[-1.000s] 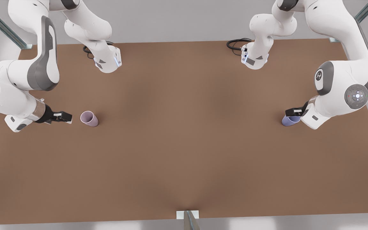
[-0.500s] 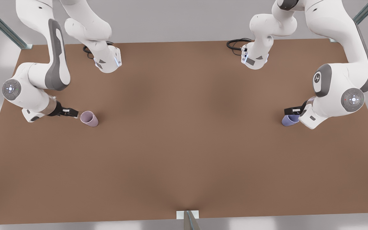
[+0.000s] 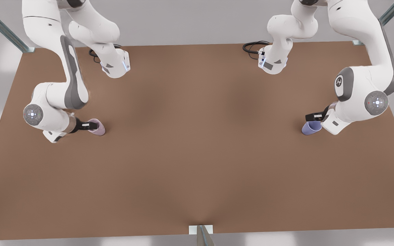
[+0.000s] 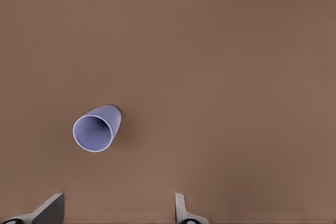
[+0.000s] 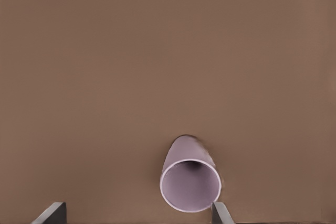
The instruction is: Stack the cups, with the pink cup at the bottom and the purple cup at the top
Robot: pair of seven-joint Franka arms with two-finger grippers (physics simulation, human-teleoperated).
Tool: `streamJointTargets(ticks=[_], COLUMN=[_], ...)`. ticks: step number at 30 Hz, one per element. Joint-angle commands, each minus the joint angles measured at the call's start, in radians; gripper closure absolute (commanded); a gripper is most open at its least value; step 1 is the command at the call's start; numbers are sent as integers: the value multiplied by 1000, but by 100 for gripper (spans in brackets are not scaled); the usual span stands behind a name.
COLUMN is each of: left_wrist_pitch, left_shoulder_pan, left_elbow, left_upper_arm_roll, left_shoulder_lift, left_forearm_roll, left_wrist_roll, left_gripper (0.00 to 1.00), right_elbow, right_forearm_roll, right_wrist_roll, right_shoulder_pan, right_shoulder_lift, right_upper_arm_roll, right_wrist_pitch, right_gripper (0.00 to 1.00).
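Above the table (image 3: 197, 164), right tool (image 3: 88, 126) released over pink cup (image 3: 97, 127), left tool (image 3: 315, 118) released above purple cup (image 3: 310, 128).

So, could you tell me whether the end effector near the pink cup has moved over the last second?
Yes. The right end effector has moved toward the front view's right, closing on the pink cup, which sits where it was on the table.

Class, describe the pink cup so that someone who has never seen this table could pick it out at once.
Start from the brown table and go toward the front view's left, where the right gripper reaches in, fingers open. The pink cup stands upright there, at its fingertips. It is pale pink-mauve, unlike the bluer purple cup far across by the left gripper.
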Motion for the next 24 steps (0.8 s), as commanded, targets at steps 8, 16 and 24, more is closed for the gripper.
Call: streamJointTargets(ticks=[8, 16, 24], left_wrist_pitch=[17, 17, 15], left_shoulder_pan=[0, 0, 0], left_elbow=[-25, -25, -25], left_upper_arm_roll=[0, 0, 0], left_shoulder_lift=[-2, 3, 6], left_forearm_roll=[0, 0, 0], left_wrist_roll=[0, -2, -2], left_gripper=[0, 0, 0], right_elbow=[-15, -132, -143], right_forearm_roll=[24, 20, 17], right_wrist_roll=[-22, -43, -65], right_shoulder_pan=[25, -19, -56], right_shoulder_lift=[10, 4, 45], right_upper_arm_roll=[3, -7, -20], right_wrist_pitch=[-42, 36, 79], right_gripper=[0, 0, 0])
